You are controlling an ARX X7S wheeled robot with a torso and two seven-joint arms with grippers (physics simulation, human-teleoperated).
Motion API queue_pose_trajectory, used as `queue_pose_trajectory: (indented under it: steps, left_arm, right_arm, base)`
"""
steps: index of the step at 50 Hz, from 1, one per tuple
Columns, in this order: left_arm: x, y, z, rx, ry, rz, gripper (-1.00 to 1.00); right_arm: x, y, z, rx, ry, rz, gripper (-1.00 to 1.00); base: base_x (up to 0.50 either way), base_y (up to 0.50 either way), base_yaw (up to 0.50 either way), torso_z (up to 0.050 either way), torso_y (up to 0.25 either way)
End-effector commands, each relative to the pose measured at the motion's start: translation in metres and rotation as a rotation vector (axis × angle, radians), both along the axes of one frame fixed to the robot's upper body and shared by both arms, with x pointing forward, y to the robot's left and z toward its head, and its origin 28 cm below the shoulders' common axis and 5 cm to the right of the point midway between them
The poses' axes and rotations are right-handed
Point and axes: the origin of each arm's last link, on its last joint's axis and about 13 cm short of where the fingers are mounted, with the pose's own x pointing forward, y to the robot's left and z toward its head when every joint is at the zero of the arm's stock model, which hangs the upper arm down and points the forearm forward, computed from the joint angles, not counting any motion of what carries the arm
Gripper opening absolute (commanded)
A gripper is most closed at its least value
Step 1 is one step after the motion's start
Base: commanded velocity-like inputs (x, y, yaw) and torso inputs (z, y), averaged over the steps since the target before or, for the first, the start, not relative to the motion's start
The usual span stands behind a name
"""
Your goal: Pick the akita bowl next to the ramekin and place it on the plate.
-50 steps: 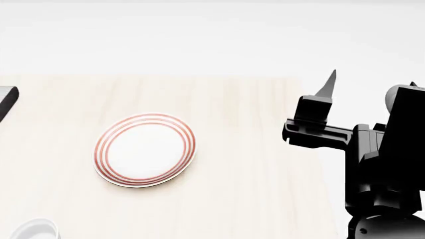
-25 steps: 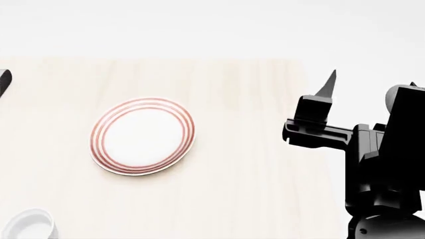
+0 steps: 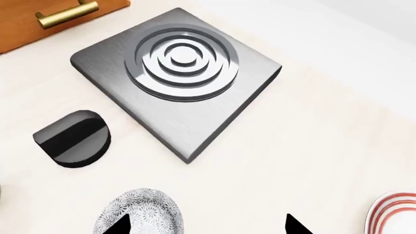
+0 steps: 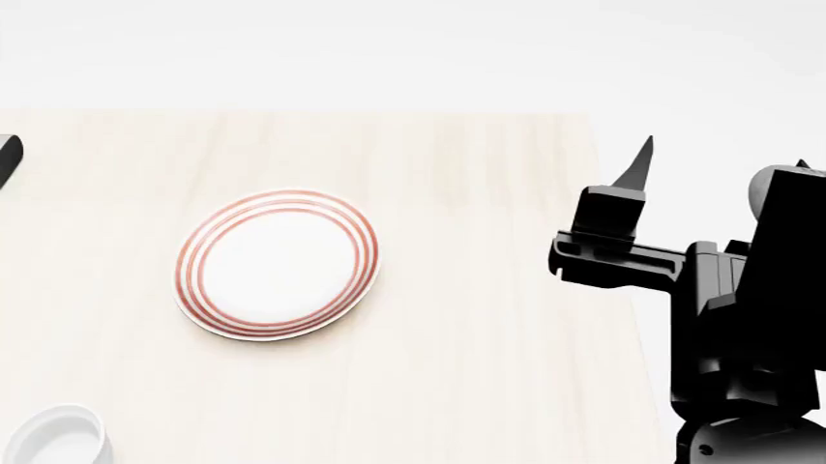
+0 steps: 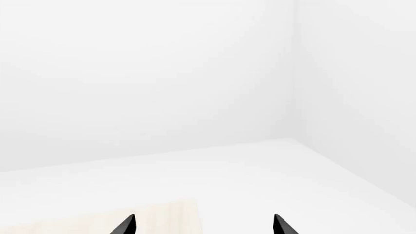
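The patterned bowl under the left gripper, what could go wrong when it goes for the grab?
1. In the left wrist view only part of the patterned bowl shows, off-center between the open left gripper tips, so a fingertip could land on its rim and tip it.
2. The head view shows the plate and ramekin but not the bowl, so alignment rests on one camera.
3. The ramekin is nearby and could get bumped.

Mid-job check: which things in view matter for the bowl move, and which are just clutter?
Job things: patterned bowl between the open left gripper fingertips; red-ringed plate; white ramekin.
Just there: steel burner plate; black knob; wooden drawer with brass handle.
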Motion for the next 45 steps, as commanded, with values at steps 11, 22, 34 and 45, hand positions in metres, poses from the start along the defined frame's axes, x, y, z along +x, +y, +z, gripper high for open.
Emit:
queue_pose_trajectory:
  steps: [11, 22, 34, 45]
  left_arm:
    - [-0.001, 0.003, -0.017, -0.015, -0.011, -0.015, 1.00]
    - [0.005, 0.004, -0.027, -0.002, 0.015, -0.032, 1.00]
    - [0.009, 0.004, -0.035, 0.001, 0.022, -0.045, 1.00]
    - [0.011, 0.005, -0.035, 0.016, 0.017, -0.062, 1.00]
  right_arm:
    - [0.002, -0.001, 0.001, 0.019, -0.007, -0.001, 1.00]
    - [0.001, -0.002, 0.001, 0.022, -0.005, -0.003, 1.00]
    - [0.002, -0.001, 0.000, 0.024, -0.002, -0.002, 1.00]
    - [0.002, -0.002, 0.000, 0.026, -0.001, -0.002, 1.00]
  base:
    - [0.00, 0.00, 0.00, 0.000, 0.000]
    - [0.00, 0.00, 0.00, 0.000, 0.000]
    - [0.00, 0.00, 0.00, 0.000, 0.000]
    - [0.00, 0.00, 0.00, 0.000, 0.000]
